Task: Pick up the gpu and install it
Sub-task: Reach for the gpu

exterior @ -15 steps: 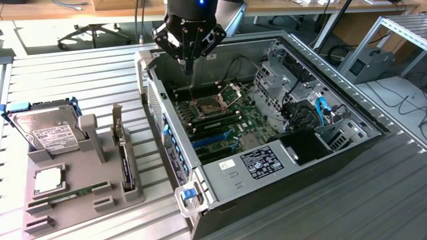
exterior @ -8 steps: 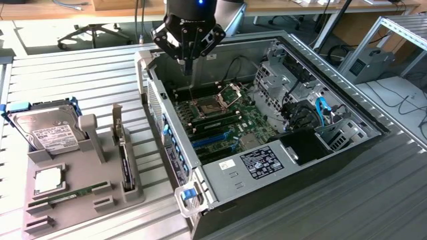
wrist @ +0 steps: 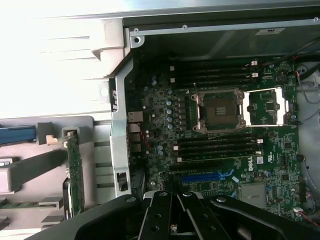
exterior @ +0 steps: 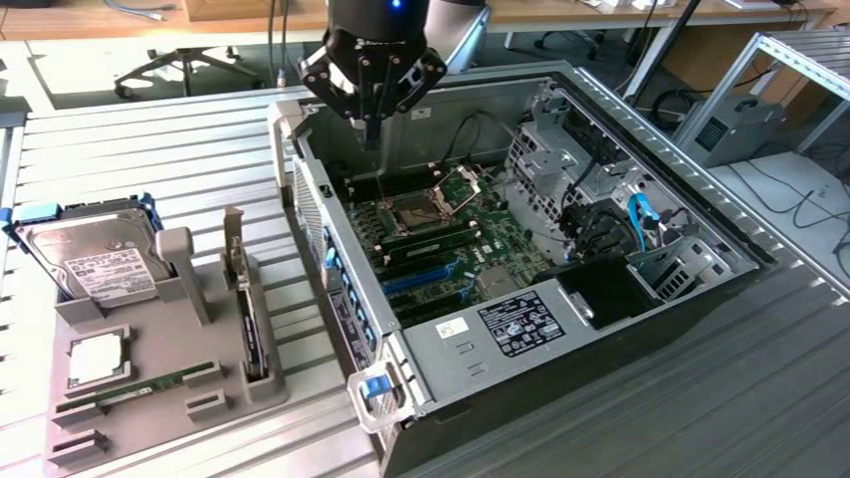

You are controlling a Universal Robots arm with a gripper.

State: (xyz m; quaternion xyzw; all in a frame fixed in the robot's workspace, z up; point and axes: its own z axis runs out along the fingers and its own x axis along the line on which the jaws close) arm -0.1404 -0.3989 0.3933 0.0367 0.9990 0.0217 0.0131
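The gpu stands on edge in a grey holder on the table, at the exterior view's left of the open computer case. Its silver bracket points up. In the wrist view the gpu shows as a thin green edge beside the case wall. My gripper hangs above the far end of the case, over the motherboard, well apart from the gpu. Its fingers are shut with nothing between them. The gripper looks down on the board's blue slot.
A silver hard drive with a white label and a green memory stick also sit in the holder. Inside the case are the open CPU socket, black memory slots, cables and a drive cage. The case walls stand around the board.
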